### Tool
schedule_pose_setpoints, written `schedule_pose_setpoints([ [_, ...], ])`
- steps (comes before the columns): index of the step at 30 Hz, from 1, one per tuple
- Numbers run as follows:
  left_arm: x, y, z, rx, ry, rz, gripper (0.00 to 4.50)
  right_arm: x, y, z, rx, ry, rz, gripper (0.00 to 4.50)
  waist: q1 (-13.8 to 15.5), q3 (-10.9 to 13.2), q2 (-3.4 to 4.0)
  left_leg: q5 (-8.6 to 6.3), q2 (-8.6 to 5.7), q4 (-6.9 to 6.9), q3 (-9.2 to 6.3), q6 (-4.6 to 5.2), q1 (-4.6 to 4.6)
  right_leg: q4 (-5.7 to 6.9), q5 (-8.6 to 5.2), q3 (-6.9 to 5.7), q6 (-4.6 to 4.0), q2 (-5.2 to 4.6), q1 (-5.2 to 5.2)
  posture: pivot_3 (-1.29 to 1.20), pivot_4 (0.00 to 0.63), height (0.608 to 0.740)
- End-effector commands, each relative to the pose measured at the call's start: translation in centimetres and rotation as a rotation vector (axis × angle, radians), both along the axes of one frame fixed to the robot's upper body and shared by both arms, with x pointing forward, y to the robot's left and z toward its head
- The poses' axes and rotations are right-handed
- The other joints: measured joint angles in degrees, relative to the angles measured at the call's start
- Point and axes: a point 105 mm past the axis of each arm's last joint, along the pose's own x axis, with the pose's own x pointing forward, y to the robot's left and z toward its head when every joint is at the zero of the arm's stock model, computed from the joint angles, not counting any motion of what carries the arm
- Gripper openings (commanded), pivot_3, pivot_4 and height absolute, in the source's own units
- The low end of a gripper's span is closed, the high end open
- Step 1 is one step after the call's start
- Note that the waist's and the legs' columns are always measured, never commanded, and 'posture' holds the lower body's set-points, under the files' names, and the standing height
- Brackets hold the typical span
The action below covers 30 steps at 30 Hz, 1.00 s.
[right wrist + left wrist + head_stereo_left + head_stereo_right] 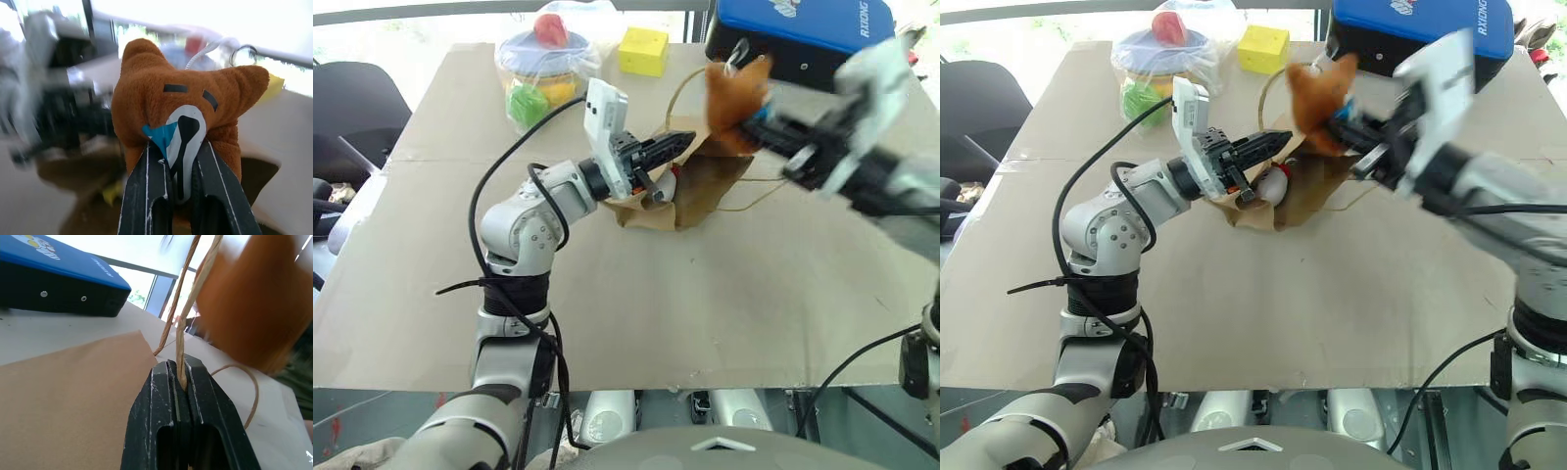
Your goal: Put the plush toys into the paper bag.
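The brown paper bag (690, 196) lies in the middle of the table with its mouth open. My left gripper (683, 140) is shut on one of its tan cord handles (183, 333) and holds it up. The brown bear plush toy (181, 98) hangs just above and to the right of the bag's mouth, with my right gripper (766, 122) shut on its face. A white plush toy with a bit of red, the chicken (1276, 184), peeks out of the bag's mouth below my left gripper.
A blue-and-black case (803, 34) stands at the far right of the cardboard-covered table (656, 313). A yellow cube (642, 51) and bagged colourful plastic toys (548, 59) sit at the far edge. A black chair (352, 108) is off the left side.
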Motion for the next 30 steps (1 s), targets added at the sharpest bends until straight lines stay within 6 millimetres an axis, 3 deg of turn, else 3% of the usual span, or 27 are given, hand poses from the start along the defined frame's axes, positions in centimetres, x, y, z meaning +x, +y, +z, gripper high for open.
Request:
schedule_pose_setpoints([
  [1, -0.3, 0.5, 1.4, -0.048, -0.036, 0.018, 0.00, -0.6, 0.8, -1.4, -0.089, -0.010, 0.063, 0.04, -0.1, 0.0, 0.00, 0.00, -0.01, 0.00, 0.00, 0.00, 0.00, 0.00, 0.00, 0.00, 0.00, -0.02, 0.00, 0.00, 0.150, 0.729],
  [8, -0.5, 0.6, 1.4, -0.085, -0.005, 0.021, 0.00, -0.1, 3.7, -4.4, -0.191, 0.007, 0.189, 0.04, -0.5, 0.0, 0.00, 0.00, 0.01, 0.00, -0.04, 0.00, 0.04, 0.06, 0.00, -0.02, 0.00, 0.00, 0.00, 0.00, 0.150, 0.729],
  [14, -1.0, 0.5, 0.7, -0.084, 0.022, -0.002, 0.00, 3.2, 7.1, -5.5, -0.271, -0.063, 0.260, 0.04, -0.6, 0.0, 0.00, 0.00, 0.00, 0.03, -0.05, 0.00, 0.08, 0.07, 0.00, -0.05, -0.01, 0.00, -0.01, 0.00, 0.150, 0.729],
  [16, -1.3, 0.5, 0.4, -0.081, 0.028, -0.005, 0.00, 4.3, 7.5, -5.8, -0.271, -0.084, 0.272, 0.04, -0.6, 0.0, 0.00, 0.00, 0.01, 0.02, -0.05, -0.01, 0.08, 0.07, 0.00, -0.07, -0.01, 0.00, -0.01, 0.00, 0.150, 0.729],
  [17, -1.4, 0.6, 0.3, -0.078, 0.030, -0.004, 0.00, 4.3, 7.5, -6.0, -0.265, -0.078, 0.291, 0.71, -0.4, 0.0, 0.00, 0.00, 0.01, 0.02, -0.05, -0.01, 0.08, 0.07, 0.00, -0.08, 0.00, -0.01, -0.01, 0.00, 0.150, 0.729],
  [21, -1.2, 1.6, -0.2, -0.061, 0.030, 0.029, 0.00, 3.7, 6.5, -5.1, -0.233, -0.091, 0.279, 2.40, -0.2, 0.0, 0.00, 0.00, -0.01, 0.03, -0.09, 0.00, -0.03, -0.04, 0.00, -0.16, 0.00, -0.11, 0.00, 0.00, 0.150, 0.729],
  [23, -1.1, 2.0, -0.4, -0.042, 0.023, 0.044, 0.00, 2.3, 5.7, -4.1, -0.184, -0.078, 0.293, 3.24, -0.2, 0.0, 0.00, 0.00, -0.01, 0.02, -0.10, 0.00, -0.04, -0.02, 0.00, -0.17, 0.00, -0.13, -0.01, 0.00, 0.150, 0.729],
  [24, -1.0, 2.2, -0.5, -0.039, 0.021, 0.050, 0.00, 1.4, 5.3, -3.3, -0.147, -0.078, 0.300, 3.45, -0.2, 0.0, 0.00, 0.00, -0.01, 0.03, -0.11, 0.00, -0.03, -0.01, 0.00, -0.19, 0.00, -0.12, 0.00, 0.00, 0.150, 0.729],
  [30, -0.3, 3.1, -0.5, -0.034, 0.011, 0.063, 0.00, -2.1, 2.3, 0.2, -0.077, -0.113, 0.257, 3.45, -0.3, 0.0, 0.00, 0.00, 0.00, 0.03, -0.14, 0.00, 0.00, 0.07, 0.00, -0.20, 0.00, -0.11, 0.00, 0.00, 0.150, 0.729],
])
